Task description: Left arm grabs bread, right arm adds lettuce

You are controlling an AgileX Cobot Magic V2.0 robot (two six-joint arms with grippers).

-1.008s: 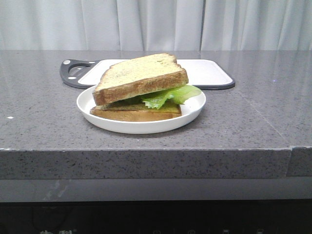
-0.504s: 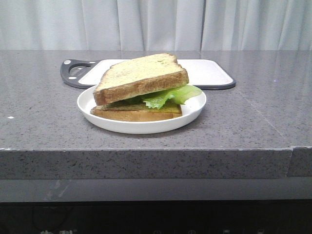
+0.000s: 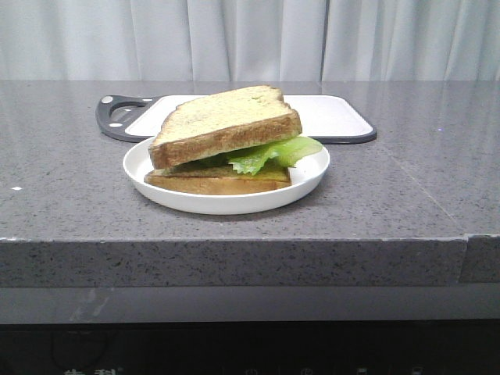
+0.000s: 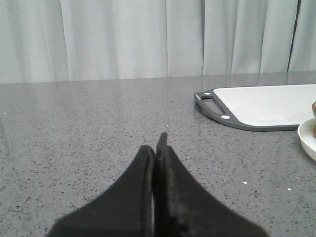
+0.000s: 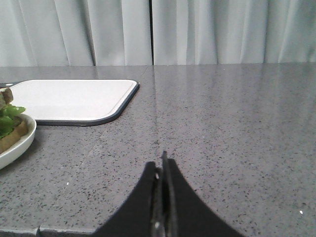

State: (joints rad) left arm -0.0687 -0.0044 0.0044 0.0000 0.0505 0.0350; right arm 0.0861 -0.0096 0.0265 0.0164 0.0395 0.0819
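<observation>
In the front view the thick bread slice (image 3: pixel 225 121) lies tilted on top of the green lettuce leaf (image 3: pixel 275 152), which rests on a thinner bottom slice (image 3: pixel 219 182) on the white plate (image 3: pixel 312 176). Neither arm shows in the front view. In the left wrist view my left gripper (image 4: pixel 158 145) is shut and empty, low over bare counter, with the plate's rim (image 4: pixel 307 139) far off to one side. In the right wrist view my right gripper (image 5: pixel 162 165) is shut and empty over bare counter, apart from the plate (image 5: pixel 19 143), the lettuce (image 5: pixel 7 118) and the bottom slice (image 5: pixel 15 134).
A white cutting board (image 3: pixel 328 113) with a dark rim and handle (image 3: pixel 121 113) lies behind the plate; it also shows in the left wrist view (image 4: pixel 266 106) and the right wrist view (image 5: pixel 69 98). The grey counter's front edge (image 3: pixel 234 242) is near. Pale curtains hang behind.
</observation>
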